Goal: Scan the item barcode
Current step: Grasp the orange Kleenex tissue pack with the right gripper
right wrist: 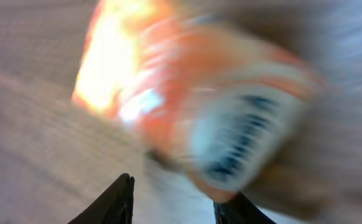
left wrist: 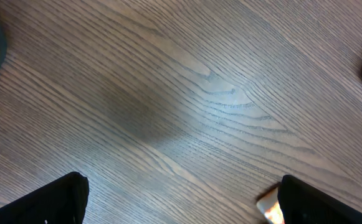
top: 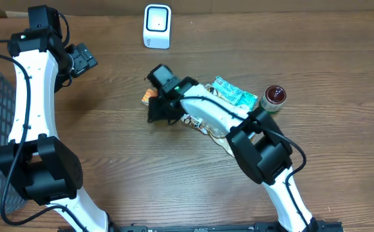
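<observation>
From overhead, the left gripper (top: 82,59) hangs over bare wooden table (top: 109,142) at the upper left, well apart from the white barcode scanner (top: 157,26) at the far edge. Its wrist view shows its fingers (left wrist: 50,202) spread wide with only wood between them.

The right gripper (top: 156,106) sits over a small orange packet (top: 148,96) near the table's middle, mostly covering it. The right wrist view alone shows the packet's (right wrist: 187,93) white label (right wrist: 243,143) with dark stripes, heavily blurred, just beyond the fingertips (right wrist: 121,199). I cannot tell whether these jaws grip it.

A green packet (top: 235,93) and a red-lidded jar (top: 275,96) lie to the right.
</observation>
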Available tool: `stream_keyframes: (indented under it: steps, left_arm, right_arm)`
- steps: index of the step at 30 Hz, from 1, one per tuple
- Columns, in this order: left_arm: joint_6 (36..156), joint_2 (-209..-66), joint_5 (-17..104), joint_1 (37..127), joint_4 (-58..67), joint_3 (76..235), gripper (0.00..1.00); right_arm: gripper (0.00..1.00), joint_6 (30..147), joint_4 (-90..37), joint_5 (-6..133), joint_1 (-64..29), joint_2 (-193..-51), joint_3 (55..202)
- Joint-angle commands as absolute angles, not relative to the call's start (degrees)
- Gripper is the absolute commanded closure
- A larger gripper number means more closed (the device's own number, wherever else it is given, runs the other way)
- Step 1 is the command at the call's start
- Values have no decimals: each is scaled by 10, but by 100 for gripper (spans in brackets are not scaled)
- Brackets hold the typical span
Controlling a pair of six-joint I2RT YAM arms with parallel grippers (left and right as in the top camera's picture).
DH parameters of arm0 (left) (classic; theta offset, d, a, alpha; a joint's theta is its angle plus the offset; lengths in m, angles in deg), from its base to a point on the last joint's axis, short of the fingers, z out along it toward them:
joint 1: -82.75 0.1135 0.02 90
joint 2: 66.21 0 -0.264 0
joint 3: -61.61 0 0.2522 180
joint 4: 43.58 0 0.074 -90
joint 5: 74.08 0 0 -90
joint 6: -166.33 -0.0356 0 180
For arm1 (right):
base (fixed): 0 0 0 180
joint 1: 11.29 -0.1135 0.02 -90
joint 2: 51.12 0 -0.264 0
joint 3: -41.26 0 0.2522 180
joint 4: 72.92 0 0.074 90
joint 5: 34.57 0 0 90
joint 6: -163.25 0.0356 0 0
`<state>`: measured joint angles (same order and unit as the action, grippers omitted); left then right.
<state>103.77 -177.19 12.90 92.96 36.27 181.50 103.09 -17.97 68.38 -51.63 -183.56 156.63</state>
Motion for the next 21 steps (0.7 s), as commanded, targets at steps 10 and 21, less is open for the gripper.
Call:
stream_keyframes:
  steps: [10,21]
  left_arm:
    - [1031,-1763,125,928,364,1824,0]
    - [1031,-1763,125,928,364,1824,0]
  right_arm:
    - [55,1041,-287,736,-406,-1830,1570]
    - [64,1084,-279,761,-412,-1824,1571]
